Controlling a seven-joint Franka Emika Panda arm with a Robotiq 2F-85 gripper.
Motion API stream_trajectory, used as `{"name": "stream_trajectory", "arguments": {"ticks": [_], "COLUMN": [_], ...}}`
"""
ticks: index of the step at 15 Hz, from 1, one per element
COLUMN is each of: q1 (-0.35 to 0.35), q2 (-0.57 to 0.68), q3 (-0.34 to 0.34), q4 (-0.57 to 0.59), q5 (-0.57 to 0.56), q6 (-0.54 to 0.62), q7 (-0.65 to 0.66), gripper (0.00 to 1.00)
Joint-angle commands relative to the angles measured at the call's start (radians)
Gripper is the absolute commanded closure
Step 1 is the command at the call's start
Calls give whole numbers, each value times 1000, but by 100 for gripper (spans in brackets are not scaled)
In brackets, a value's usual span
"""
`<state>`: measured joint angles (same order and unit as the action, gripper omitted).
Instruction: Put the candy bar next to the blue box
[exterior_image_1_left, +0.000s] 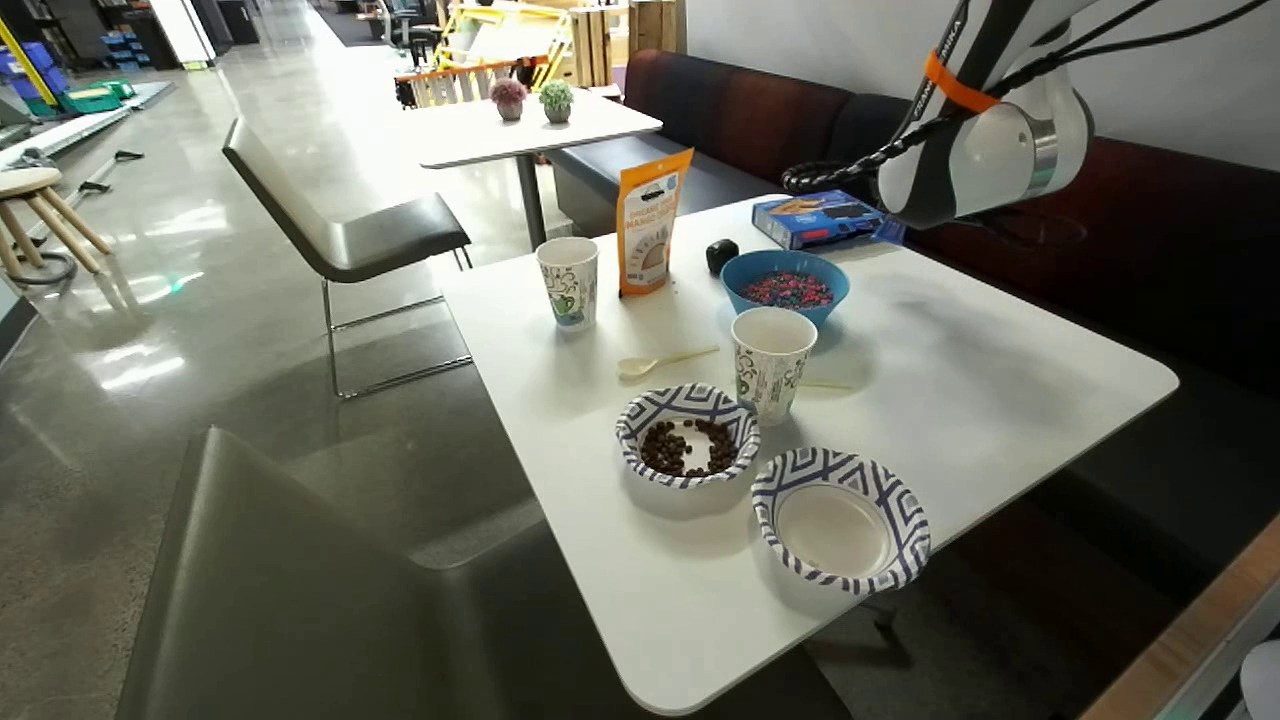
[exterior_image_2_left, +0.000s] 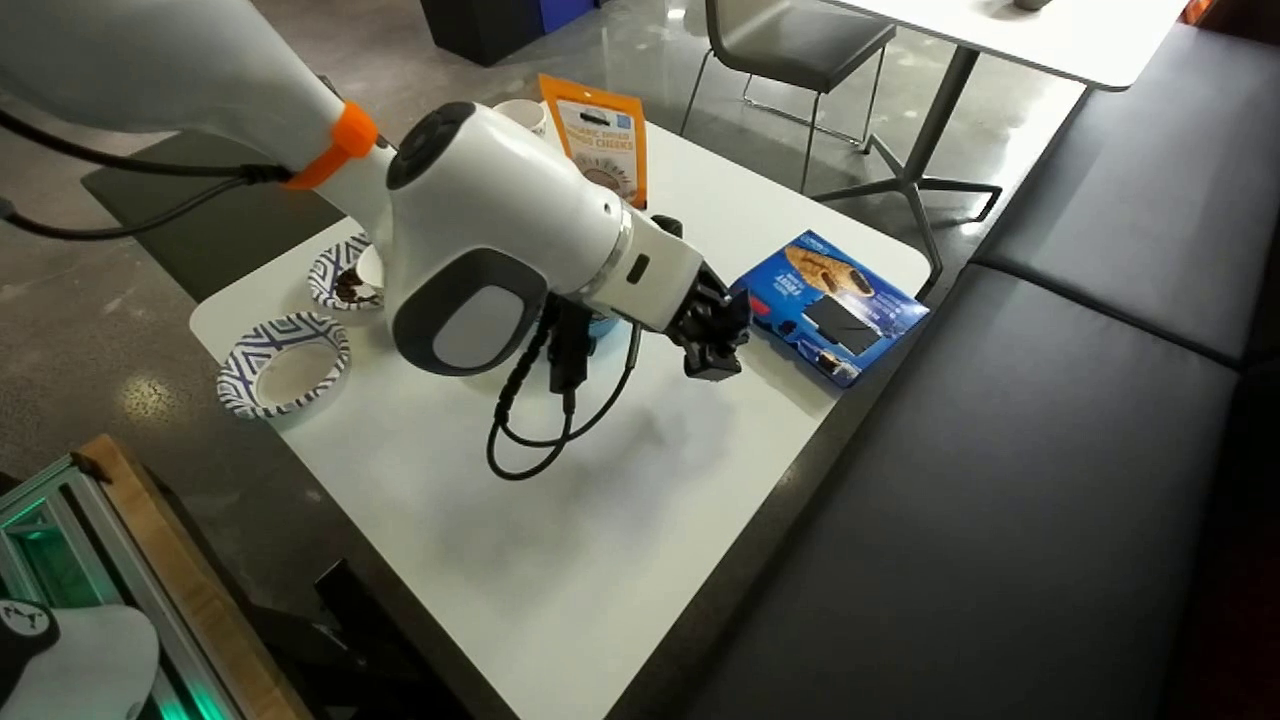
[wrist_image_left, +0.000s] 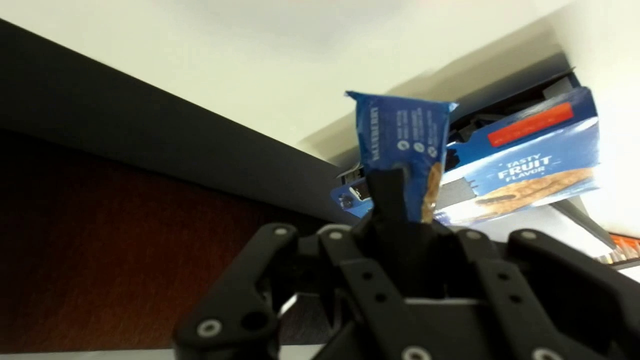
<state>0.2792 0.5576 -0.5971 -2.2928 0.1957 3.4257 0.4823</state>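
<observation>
Basically, fingers (wrist_image_left: 389, 196) pinch the blueberry bar (wrist_image_left: 402, 132) by one end — far end left free, probably so it can touch down beside the blue fruit-flavor carton (exterior_image_2_left: 830, 307).

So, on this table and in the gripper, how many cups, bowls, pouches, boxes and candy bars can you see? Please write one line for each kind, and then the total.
Cups: 2
Bowls: 3
Pouch: 1
Box: 1
Candy bar: 1
Total: 8
</observation>
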Motion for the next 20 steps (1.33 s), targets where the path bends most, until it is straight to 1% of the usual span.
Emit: {"name": "stream_trajectory", "arguments": {"ticks": [1,2,3,4,5,7,8,12,13,15,16,17,18,19,20], "q1": [137,174,214,252,286,364,394,510,536,586,618,660,725,761,811], "q2": [11,20,25,33,40,48,53,58,59,43,28,13,-5,-44,-61], "q3": [-98,-126,-153,-180,-202,-252,-271,-343,-361,-401,-432,-476,-552,-604,-672], "q4": [-56,-61,-70,-77,-85,-106,-114,-150,-159,-179,-191,-201,-215,-223,-222], "q5": [84,107,130,151,169,208,223,275,285,299,300,298,286,255,232], "q6": [43,42,39,39,41,35,32,8,2,-35,-75,-145,-257,-332,-421], "q7": [4,5,5,4,4,3,4,1,1,-9,-20,-32,-52,-68,-82], "gripper": [98,98,66,65,58,43,34,5,1,0,0,0,0,0,0]}}
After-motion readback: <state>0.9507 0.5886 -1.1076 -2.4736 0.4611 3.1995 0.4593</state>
